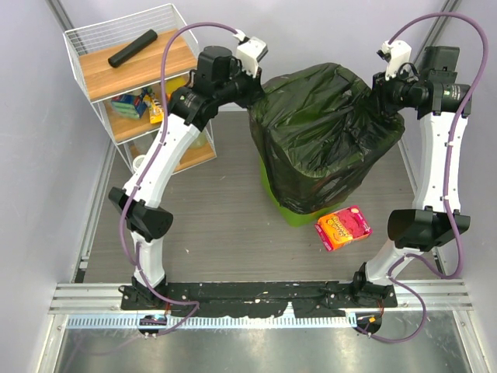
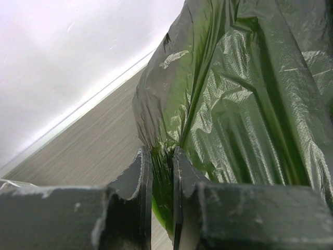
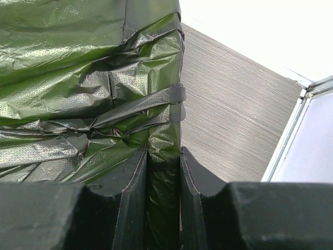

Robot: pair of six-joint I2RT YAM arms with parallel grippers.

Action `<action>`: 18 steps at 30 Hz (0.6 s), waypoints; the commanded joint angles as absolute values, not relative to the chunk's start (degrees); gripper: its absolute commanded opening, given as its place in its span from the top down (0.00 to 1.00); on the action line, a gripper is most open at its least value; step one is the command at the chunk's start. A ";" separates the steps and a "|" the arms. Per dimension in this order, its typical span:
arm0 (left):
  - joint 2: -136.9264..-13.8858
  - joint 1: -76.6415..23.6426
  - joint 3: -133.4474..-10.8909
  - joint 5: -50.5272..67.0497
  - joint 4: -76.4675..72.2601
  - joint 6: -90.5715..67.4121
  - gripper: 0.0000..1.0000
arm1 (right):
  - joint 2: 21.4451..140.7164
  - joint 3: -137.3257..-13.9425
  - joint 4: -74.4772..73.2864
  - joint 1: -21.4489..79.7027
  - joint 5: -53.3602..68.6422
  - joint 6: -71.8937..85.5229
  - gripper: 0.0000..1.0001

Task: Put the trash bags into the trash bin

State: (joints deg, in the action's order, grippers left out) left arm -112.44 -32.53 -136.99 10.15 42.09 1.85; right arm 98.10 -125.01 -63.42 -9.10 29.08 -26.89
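The black glossy trash bag (image 1: 326,132) is draped over the lime-green trash bin (image 1: 291,214) and covers all but its lower front. My left gripper (image 1: 260,84) is at the bag's upper left side. In the left wrist view this gripper (image 2: 162,156) is shut on a fold of the bag (image 2: 244,104), and a sliver of bright green bin (image 2: 158,211) shows between the jaws. My right gripper (image 1: 384,89) is at the bag's upper right corner. In the right wrist view it (image 3: 164,156) is shut on a crinkled edge of the bag (image 3: 78,62).
A white wire shelf (image 1: 81,47) with wooden boards stands at the back left. A slim black roll (image 1: 132,48) lies on its top board, and colourful items (image 1: 136,105) sit on the board below. A pink snack packet (image 1: 344,227) lies on the table by the bin's front right.
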 commanded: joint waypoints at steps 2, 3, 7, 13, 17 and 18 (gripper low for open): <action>-109.95 -29.98 -136.84 9.39 38.06 -5.53 1.00 | 95.18 -124.28 -62.31 -8.35 28.92 -28.74 0.74; -109.86 -29.62 -136.85 10.54 37.88 -6.32 1.00 | 95.10 -124.19 -62.14 -8.35 28.83 -28.74 0.74; -109.78 -28.57 -136.93 16.16 37.62 -8.87 1.00 | 94.92 -123.58 -62.23 -8.35 28.74 -28.92 0.74; -109.51 -28.04 -136.85 18.99 37.09 -10.02 1.00 | 94.92 -123.05 -62.14 -8.35 28.83 -29.00 0.74; -109.16 -27.77 -136.58 17.93 36.56 -9.67 1.00 | 94.75 -122.78 -62.05 -8.35 28.48 -29.00 0.74; -109.07 -27.69 -136.67 17.49 36.39 -9.49 1.00 | 94.83 -122.78 -62.05 -8.35 28.39 -29.09 0.74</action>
